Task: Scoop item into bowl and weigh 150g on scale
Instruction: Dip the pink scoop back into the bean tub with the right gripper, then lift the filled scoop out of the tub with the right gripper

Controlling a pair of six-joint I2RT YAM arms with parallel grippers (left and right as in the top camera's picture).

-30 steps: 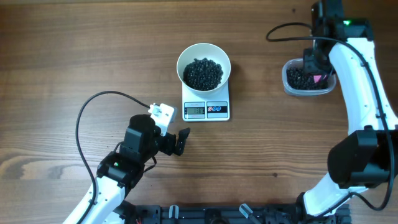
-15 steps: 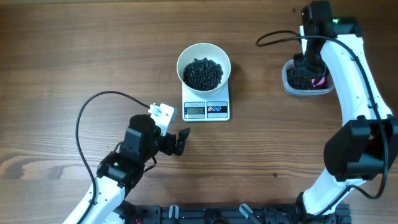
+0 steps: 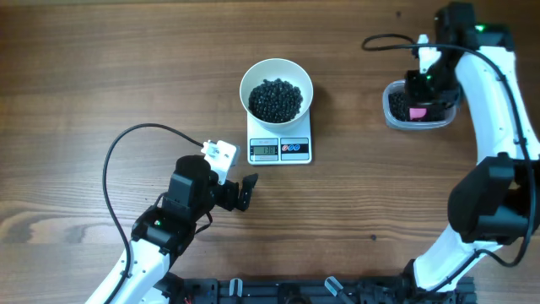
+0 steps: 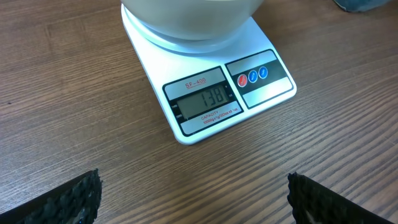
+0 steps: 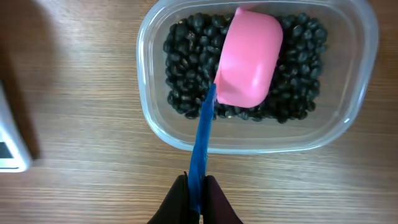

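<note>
The step in hand is taking another load of beans from the supply. The right tool (image 5: 196, 186) is pressed together on the blue handle of the pink scoop (image 5: 249, 56), whose head sits down among the black beans (image 5: 183, 68) in the clear tub (image 5: 152, 134) on the right of the counter (image 3: 101, 67). Whether the scoop holds anything cannot be told. The white bowl (image 3: 246, 84) stands on the scale (image 3: 279, 150) at mid-counter, well apart from the tub, with a mound of beans inside. The display (image 4: 201, 101) reads what looks like 138, so the weight seems short of the target. The left tool (image 3: 234, 172) hovers spread wide and empty, just in front of the scale. The next move probably calls for a small, level scoopful carried across and tipped in sparingly to avoid overshooting.
</note>
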